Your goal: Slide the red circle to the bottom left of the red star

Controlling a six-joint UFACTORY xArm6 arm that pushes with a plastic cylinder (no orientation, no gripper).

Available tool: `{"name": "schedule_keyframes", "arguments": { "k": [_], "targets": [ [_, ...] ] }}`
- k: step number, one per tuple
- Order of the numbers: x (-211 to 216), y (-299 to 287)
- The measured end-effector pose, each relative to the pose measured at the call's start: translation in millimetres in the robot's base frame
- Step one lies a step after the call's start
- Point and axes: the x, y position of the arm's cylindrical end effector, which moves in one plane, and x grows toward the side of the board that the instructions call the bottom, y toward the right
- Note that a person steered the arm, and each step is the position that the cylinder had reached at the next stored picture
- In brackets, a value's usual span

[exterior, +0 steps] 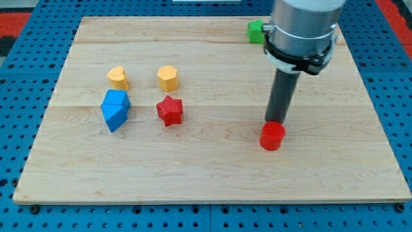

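On the worktop [212,174], a blue block [115,109] is seen far left, beside the red star [170,110]. Well to the right, the red circle [272,136] is met from behind by my tip [277,122]. No jaws are fitted. Pushed off-centre, the circle could be rolled aside or driven into the star.

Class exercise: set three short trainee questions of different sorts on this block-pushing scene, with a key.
1. True or false: my tip sits just above the red circle in the view.
2. The red star lies toward the view's: A) left of the red circle, B) right of it.
3. Fill in: the block partly hidden behind the arm at the view's top is ____.

Key: 1 true; 2 A; 3 green.
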Motion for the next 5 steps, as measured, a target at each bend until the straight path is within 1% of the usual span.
{"name": "schedule_keyframes", "arguments": {
  "k": [2,3,4,5],
  "targets": [
    [42.6,-2.9],
    [55.9,9.5],
    [58.6,6.6],
    [65.5,-12.5]
  ]
}}
